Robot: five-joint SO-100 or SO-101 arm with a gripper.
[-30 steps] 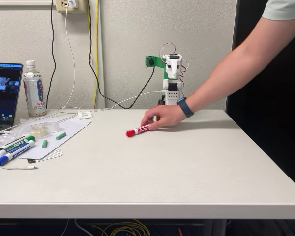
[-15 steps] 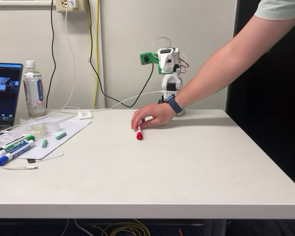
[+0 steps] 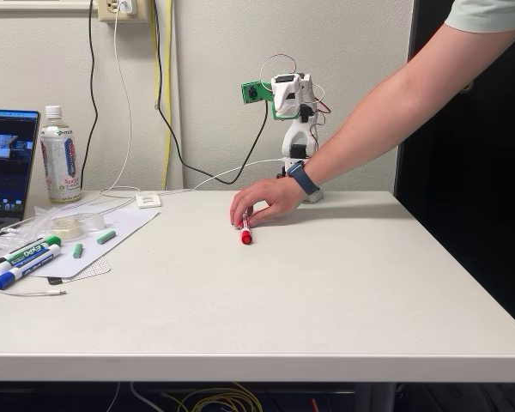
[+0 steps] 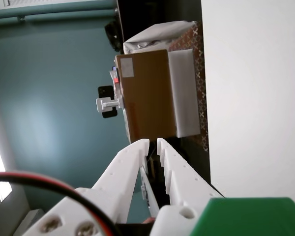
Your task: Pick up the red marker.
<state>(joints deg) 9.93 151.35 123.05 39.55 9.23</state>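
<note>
Camera setup: one fixed front view, one wrist view.

The fixed view stands in front of the table [image 3: 326, 309], near its front edge, facing the back wall and the arm [image 3: 293, 129] at mid distance. The wrist view rides the arm, turned sideways, looking along the gripper [image 4: 153, 142] toward a brown box [image 4: 145, 93]; the two share the white table top.

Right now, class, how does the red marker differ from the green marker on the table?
The red marker has a red cap; the green marker has a green one. The red marker lies mid-table under a person's hand; the green marker lies untouched at the left beside a blue marker. Both lie flat.
</note>
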